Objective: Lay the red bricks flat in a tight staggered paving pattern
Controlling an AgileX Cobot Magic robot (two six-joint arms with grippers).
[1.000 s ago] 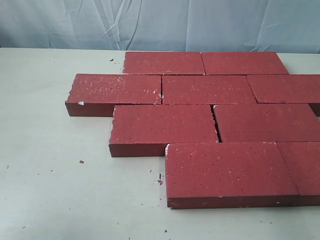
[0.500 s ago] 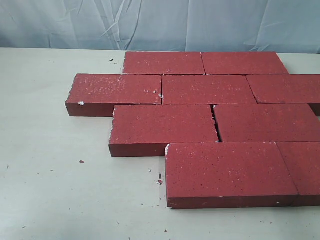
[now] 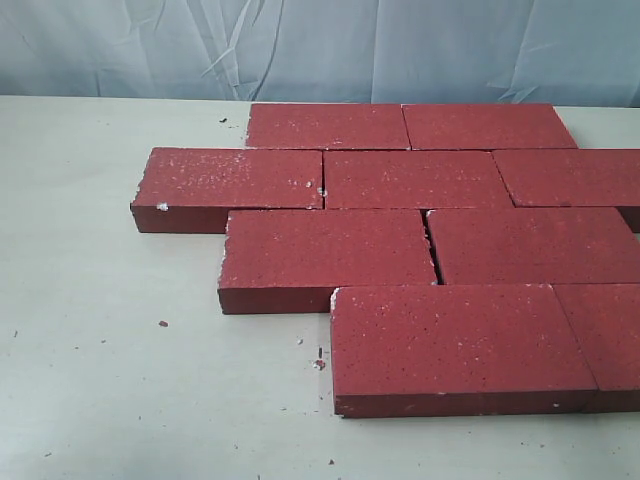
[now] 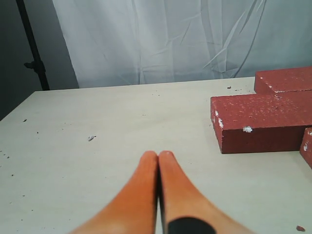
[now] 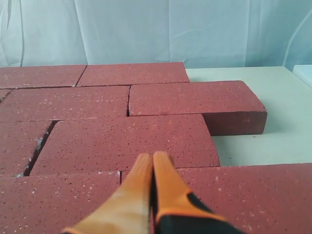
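Observation:
Several red bricks (image 3: 420, 180) lie flat on the pale table (image 3: 100, 380) in four staggered rows, edges touching; a narrow gap shows between two bricks of the third row (image 3: 433, 250). Neither arm appears in the exterior view. In the left wrist view my left gripper (image 4: 158, 155) is shut and empty over bare table, apart from the end brick (image 4: 258, 122). In the right wrist view my right gripper (image 5: 153, 156) is shut with nothing in it, above the brick surface (image 5: 126, 141) near a joint.
A pale blue-white cloth backdrop (image 3: 320, 45) hangs behind the table. Small brick crumbs (image 3: 318, 362) dot the table near the front row. A dark stand pole (image 4: 34, 48) stands beyond the table's corner in the left wrist view.

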